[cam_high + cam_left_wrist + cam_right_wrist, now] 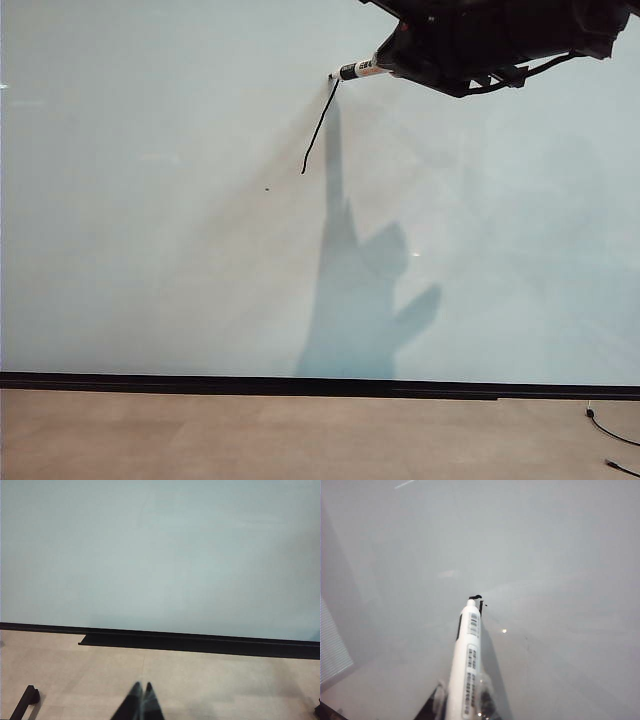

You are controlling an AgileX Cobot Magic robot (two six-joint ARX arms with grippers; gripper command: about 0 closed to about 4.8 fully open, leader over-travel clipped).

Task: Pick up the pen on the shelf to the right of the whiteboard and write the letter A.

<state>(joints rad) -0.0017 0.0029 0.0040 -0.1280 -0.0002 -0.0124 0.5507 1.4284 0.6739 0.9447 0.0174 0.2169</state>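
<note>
Exterior view: the right gripper (pixel 400 60) comes in from the upper right corner, dark and mostly cut off by the frame edge. The pen (pixel 362 70) sticks out of it toward the left, nearly level, its dark tip touching the whiteboard (pixel 150 200). From the tip a single thin black stroke (pixel 320 125) runs down and to the left; only this one slanted line of the letter A is drawn. A tiny dark speck (pixel 268 188) sits on the board left of the stroke's lower end. The arm and pen cast a shadow (pixel 360 300) on the board below. A black edge strip (pixel 300 385) borders the board along the bottom, with beige floor (pixel 250 440) beneath it.

Left wrist view: the left gripper (pixel 142 700) sits low, well away from the board, jaws together with nothing between them. It points toward the board's black edge strip; no pen or marks in this view.

Right wrist view: the right gripper's jaws are clamped on the pen's barrel near its back end; the white body with black lettering extends forward, tip (pixel 475 598) against the board beside a short black mark.
</note>
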